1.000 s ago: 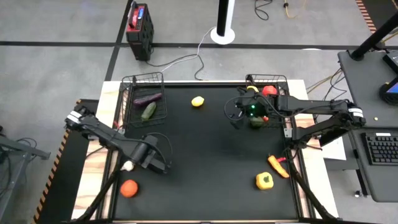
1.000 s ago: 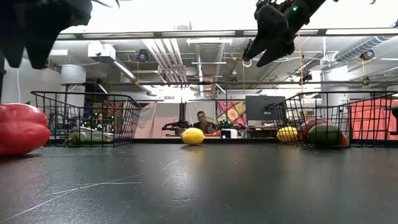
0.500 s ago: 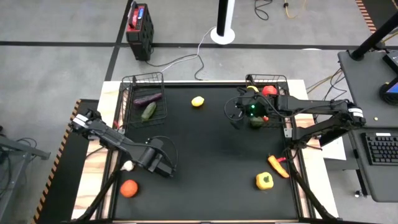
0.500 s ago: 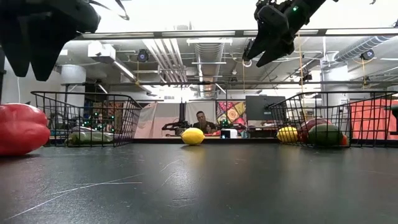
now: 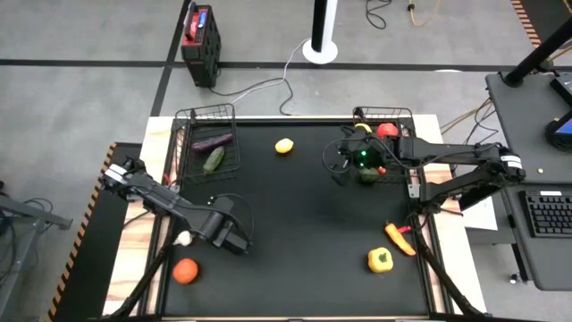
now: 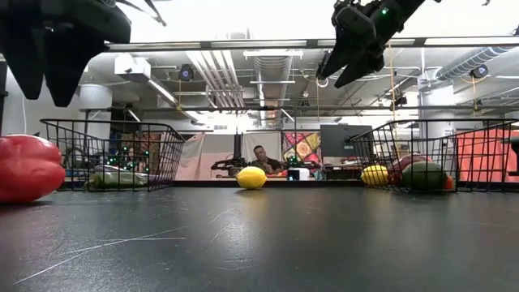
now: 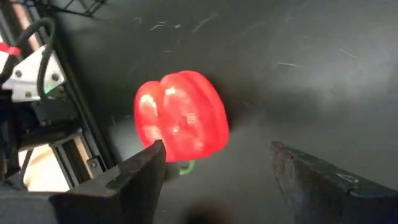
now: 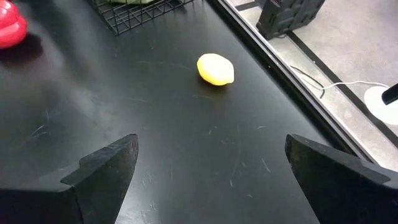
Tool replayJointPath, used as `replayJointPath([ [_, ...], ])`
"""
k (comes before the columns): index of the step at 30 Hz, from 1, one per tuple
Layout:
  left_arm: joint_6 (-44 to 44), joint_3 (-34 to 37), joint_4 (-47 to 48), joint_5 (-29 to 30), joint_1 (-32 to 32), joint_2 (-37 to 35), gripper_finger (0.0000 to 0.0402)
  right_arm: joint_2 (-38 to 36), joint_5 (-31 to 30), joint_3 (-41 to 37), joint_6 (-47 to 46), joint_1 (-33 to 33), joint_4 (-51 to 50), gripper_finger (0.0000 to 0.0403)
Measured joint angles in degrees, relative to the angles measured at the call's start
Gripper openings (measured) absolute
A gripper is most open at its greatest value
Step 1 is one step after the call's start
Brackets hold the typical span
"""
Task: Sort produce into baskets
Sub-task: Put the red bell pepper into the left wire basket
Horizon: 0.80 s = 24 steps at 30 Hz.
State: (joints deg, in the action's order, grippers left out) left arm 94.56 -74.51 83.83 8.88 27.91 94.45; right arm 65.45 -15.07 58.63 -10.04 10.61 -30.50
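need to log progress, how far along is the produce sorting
Partly done. The left basket holds an eggplant and a cucumber; the right basket holds several pieces too. In hand: nothing yet, but the left tool hovers open over the red pepper. The right tool waits open beside its basket. Left on the table: lemon, yellow pepper, garlic, and an orange-and-yellow piece.

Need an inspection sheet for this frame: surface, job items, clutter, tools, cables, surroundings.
Surface: black mat, scuffed.
Job's things: left basket holds eggplant and cucumber; right basket holds produce. Loose: lemon, red pepper, garlic, yellow pepper, another pepper.
Clutter: nothing seen.
Tools: left tool open above the red pepper; right tool open, raised beside the right basket.
Cables: white cable on floor.
Surroundings: red-and-black box, keyboard, person beyond table.
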Motion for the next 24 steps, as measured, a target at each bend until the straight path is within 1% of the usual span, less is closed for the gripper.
replayJointPath([
  [2, -1.6, -0.4, -1.1, 0.0, 0.1, 0.0, 0.027, 0.0, 0.0, -0.3, 0.0, 0.0, 0.0, 0.0396],
  [7, -3.7, -1.1, -3.5, 2.8, 0.1, 0.0, 0.027, 0.0, 0.0, -1.6, 0.0, 0.0, 1.8, 0.0396],
  [10, -5.1, -1.6, -3.8, 2.9, 0.1, 0.0, 0.027, 0.0, 0.0, -2.4, 0.0, 0.0, 3.4, 0.0396],
  [15, -4.9, -1.9, -3.9, 2.5, 0.1, 0.0, 0.0274, 0.0, 0.0, -2.7, 0.3, 0.0, 4.6, 0.0396],
  [18, -4.3, -1.4, -3.8, 2.2, -0.1, 0.0, 0.0289, 0.0, 0.0, -2.7, 0.7, 0.0, 4.9, 0.0396],
  [24, -2.9, -1.0, -3.6, 1.2, -0.1, 0.0, 0.0335, 0.0, 0.0, -2.7, 1.0, 0.0, 5.9, 0.0396],
])
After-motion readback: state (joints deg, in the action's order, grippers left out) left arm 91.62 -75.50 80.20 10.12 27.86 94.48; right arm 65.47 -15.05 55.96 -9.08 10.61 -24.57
